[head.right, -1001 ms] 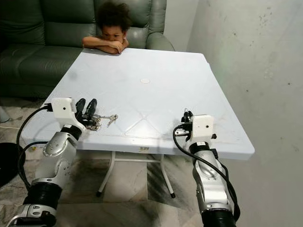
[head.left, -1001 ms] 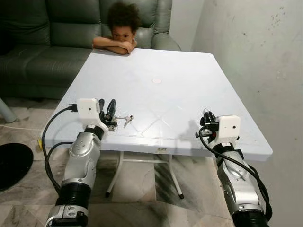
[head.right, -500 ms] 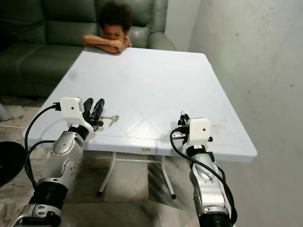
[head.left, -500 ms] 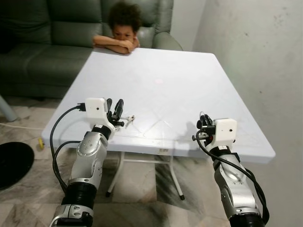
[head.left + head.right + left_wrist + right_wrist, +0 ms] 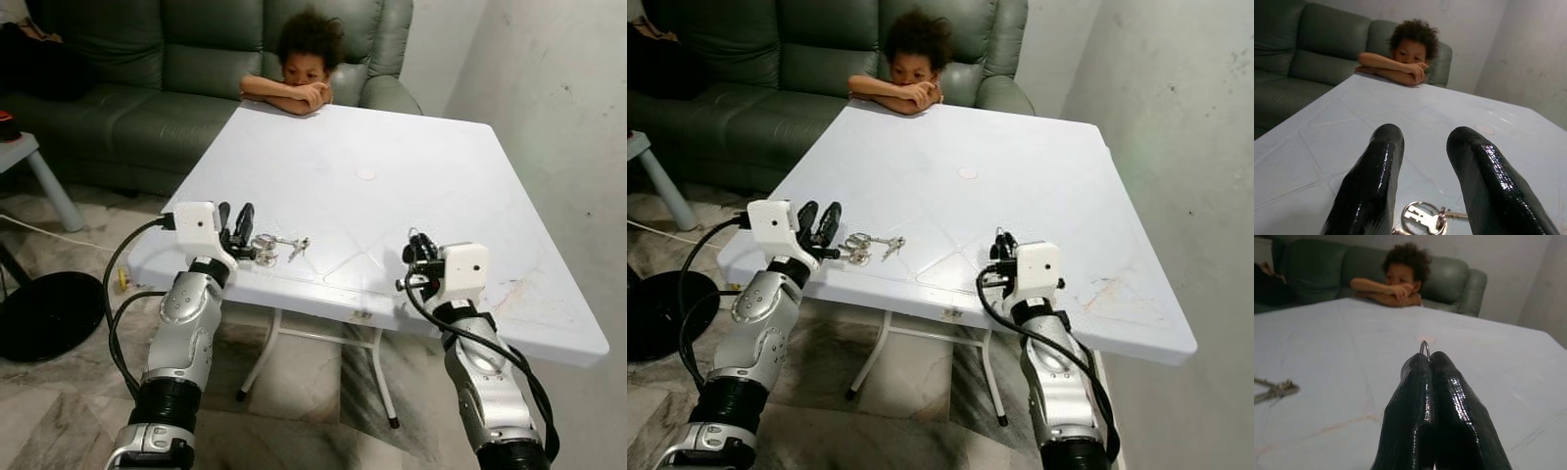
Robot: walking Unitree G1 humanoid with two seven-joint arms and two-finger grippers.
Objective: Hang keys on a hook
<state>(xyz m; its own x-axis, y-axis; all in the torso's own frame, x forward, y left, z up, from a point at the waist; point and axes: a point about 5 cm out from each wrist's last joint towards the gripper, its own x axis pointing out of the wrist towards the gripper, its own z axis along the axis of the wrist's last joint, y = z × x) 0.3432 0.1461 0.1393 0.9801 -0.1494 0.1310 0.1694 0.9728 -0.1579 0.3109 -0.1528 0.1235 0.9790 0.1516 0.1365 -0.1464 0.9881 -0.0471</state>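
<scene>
A bunch of silver keys (image 5: 274, 245) on a ring lies on the white table (image 5: 411, 137), close to its near left edge. My left gripper (image 5: 235, 210) is open just left of the keys, touching nothing. In the left wrist view the key ring (image 5: 1422, 218) lies on the table low between the two spread fingers (image 5: 1376, 171). My right gripper (image 5: 418, 247) hovers over the table's near edge to the right, shut on a small metal hook (image 5: 1424, 346) whose thin loop sticks out past the fingertips.
A person (image 5: 304, 69) leans with folded arms on the table's far edge. A green sofa (image 5: 147, 88) stands behind, and a grey wall (image 5: 568, 108) runs along the right. On the floor at the left are a black round base (image 5: 44, 313) and a small grey table (image 5: 29, 157).
The camera has moved, so the whole scene has shifted to the right in the picture. The keys still lie beside the open left gripper. The right gripper stays shut.
</scene>
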